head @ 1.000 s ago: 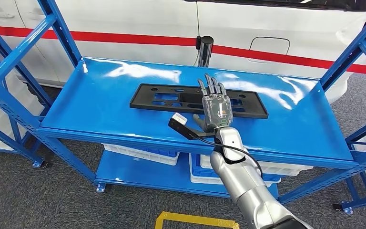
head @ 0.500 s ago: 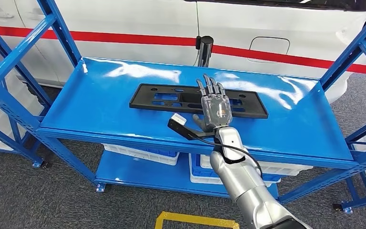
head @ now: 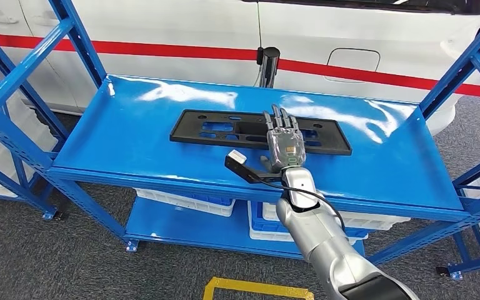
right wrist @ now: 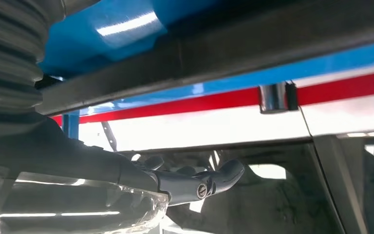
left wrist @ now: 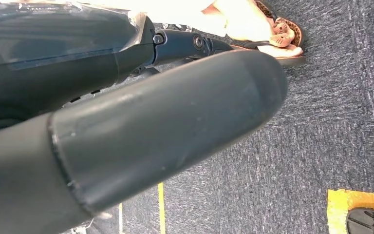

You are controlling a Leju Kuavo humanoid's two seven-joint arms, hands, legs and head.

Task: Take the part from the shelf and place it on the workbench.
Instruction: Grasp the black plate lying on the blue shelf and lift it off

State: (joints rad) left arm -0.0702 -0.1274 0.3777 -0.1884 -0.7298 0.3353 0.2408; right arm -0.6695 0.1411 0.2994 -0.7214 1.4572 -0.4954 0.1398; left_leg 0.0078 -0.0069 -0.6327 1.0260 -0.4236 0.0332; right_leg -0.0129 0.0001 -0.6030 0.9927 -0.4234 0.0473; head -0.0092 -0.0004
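A long black flat part [head: 219,128] with cut-outs lies across the middle of the blue shelf's top board [head: 131,147]. My right hand [head: 285,145] is stretched out flat over the part's near edge, right of its middle. Its fingers are straight and spread and hold nothing. In the right wrist view the dark fingers [right wrist: 209,180] point out above the dark part [right wrist: 224,53]. My left hand [left wrist: 141,126] hangs low over the carpet, its thumb and fingers extended with nothing in them.
A white car with a red barrier belt in front of it stands right behind the shelf. Blue uprights [head: 469,62] frame both ends. White bins [head: 181,201] sit on the lower board. A yellow floor mark [head: 256,289] lies near me. A person's sandalled foot [left wrist: 272,29] stands on the carpet.
My right hand has sunk slightly toward the part and edged a little to the right. The part has not moved.
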